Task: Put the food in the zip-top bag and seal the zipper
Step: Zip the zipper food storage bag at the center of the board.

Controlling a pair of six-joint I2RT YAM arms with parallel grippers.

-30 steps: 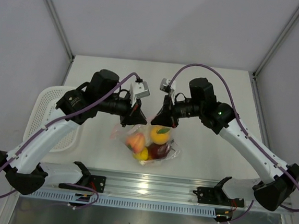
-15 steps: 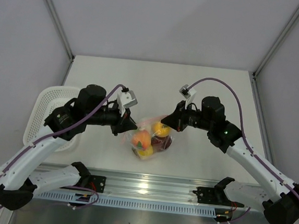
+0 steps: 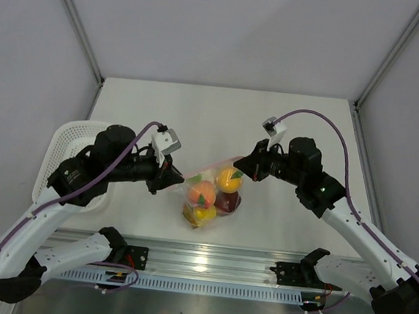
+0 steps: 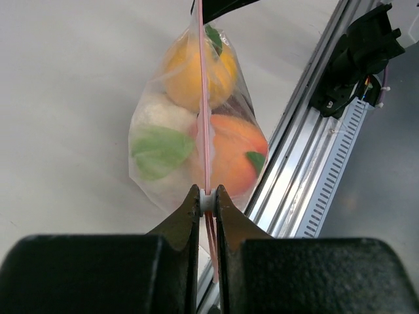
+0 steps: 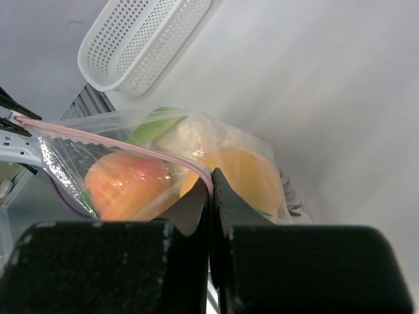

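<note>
The clear zip-top bag (image 3: 207, 195) hangs stretched between my two grippers, just above the table. Inside it sits the food: an orange piece (image 3: 229, 179), a peach-coloured piece (image 3: 200, 193), a yellow piece (image 3: 203, 214) and a dark red apple (image 3: 227, 201). The pinkish zipper (image 3: 209, 166) runs taut along the top. My left gripper (image 3: 169, 177) is shut on the white slider (image 4: 207, 201) at the zipper's left end. My right gripper (image 3: 247, 166) is shut on the zipper's right end (image 5: 211, 180). Through the plastic I see a pale leafy piece (image 4: 160, 140) too.
The white lattice basket (image 3: 67, 152) stands at the table's left edge behind my left arm, also seen as the basket (image 5: 141, 39) in the right wrist view. The metal rail (image 3: 208, 260) runs along the near edge, close below the bag.
Both grippers have moved apart, pulling the zipper taut. The left gripper has slid leftward along the strip. The bag with the food stayed in about the same place.
</note>
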